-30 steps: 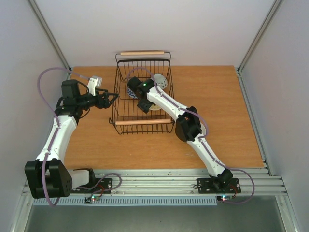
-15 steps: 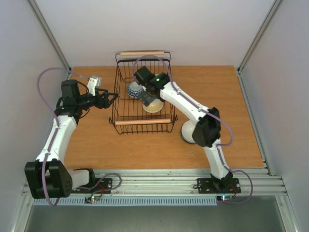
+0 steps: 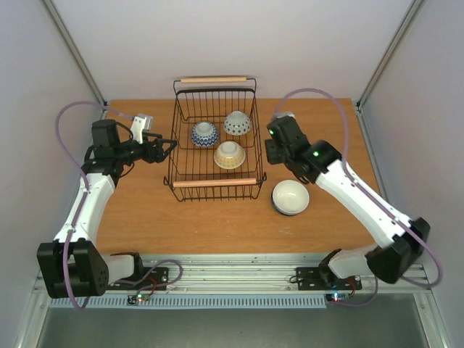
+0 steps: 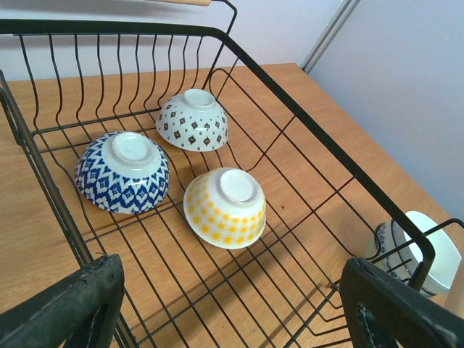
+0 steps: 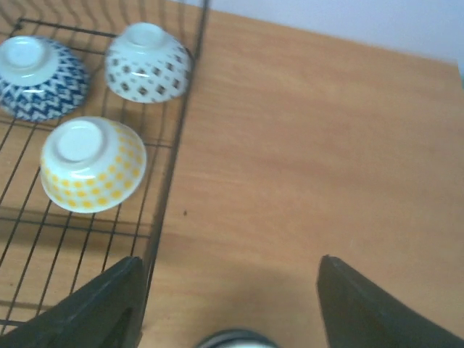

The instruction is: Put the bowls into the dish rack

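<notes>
the dish rack (image 3: 214, 101) is standing on the wooden table (image 3: 326, 123), left of centre, with one wooden handle (image 3: 215, 183) on its near side and another on its far side. three of the bowls are lying upside down on its wire floor: a blue patterned bowl (image 3: 205, 133) toward the left, a pale bowl with dark diamonds (image 3: 237, 123) on the far right, and a yellow dotted bowl (image 3: 230, 154) nearer the front. they are sitting close together, and i cannot tell whether any of them are touching. a stack of nested bowls, a pale one on top, is resting upright on the table just outside the rack's near right corner. the left gripper (image 3: 168, 148) is hovering at the rack's left wall with its jaws standing wide apart; in the left wrist view both dark fingers (image 4: 65, 312) are framing the basket floor, and whether they are touching the wire i cannot tell. the right gripper (image 3: 274, 154) is hanging over bare table just right of the rack, beyond the pale bowl, with its jaws apart and nothing between them. in the right wrist view its fingers (image 5: 94, 304) are framing the wood, with the rack's right edge and all three loaded bowls showing at the upper left.
</notes>
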{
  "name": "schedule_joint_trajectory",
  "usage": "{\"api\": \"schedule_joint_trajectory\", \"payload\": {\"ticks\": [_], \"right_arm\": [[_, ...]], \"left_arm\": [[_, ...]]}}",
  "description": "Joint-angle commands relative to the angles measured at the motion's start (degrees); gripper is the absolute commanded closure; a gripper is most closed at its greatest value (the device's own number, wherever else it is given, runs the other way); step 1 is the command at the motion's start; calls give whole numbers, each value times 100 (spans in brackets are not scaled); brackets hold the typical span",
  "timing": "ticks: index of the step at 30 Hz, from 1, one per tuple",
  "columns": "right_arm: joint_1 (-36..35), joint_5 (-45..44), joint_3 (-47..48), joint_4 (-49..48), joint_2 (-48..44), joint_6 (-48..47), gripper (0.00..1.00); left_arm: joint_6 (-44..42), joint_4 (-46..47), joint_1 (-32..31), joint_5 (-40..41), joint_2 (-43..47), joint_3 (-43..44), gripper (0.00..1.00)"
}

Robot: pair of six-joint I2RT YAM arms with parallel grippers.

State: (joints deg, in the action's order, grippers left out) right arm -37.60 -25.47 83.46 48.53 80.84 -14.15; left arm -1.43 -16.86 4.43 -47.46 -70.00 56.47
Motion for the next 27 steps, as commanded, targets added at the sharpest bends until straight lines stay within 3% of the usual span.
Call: {"api": "schedule_joint_trajectory", "payload": {"ticks": [1, 6, 11, 23, 27], "right_arm": [[140, -318, -946, 242, -740, 1088, 39], [242, -135, -1838, 539, -1407, 1772, 49], [332, 21, -2590, 566, -1627, 2108, 51], [1026, 424, -3686, 195, -1702, 2164, 53], [1118, 606, -3929, -15, -1699, 2145, 59]], "left_arm": [[55, 249, 18, -111, 54, 54, 18], [55, 247, 21, -98, 24, 57, 18], [55, 249, 22, -130, -5, 57, 18], [55, 237, 23, -123, -38, 58, 18], [55, 240, 21, -118, -53, 64, 18]]}}
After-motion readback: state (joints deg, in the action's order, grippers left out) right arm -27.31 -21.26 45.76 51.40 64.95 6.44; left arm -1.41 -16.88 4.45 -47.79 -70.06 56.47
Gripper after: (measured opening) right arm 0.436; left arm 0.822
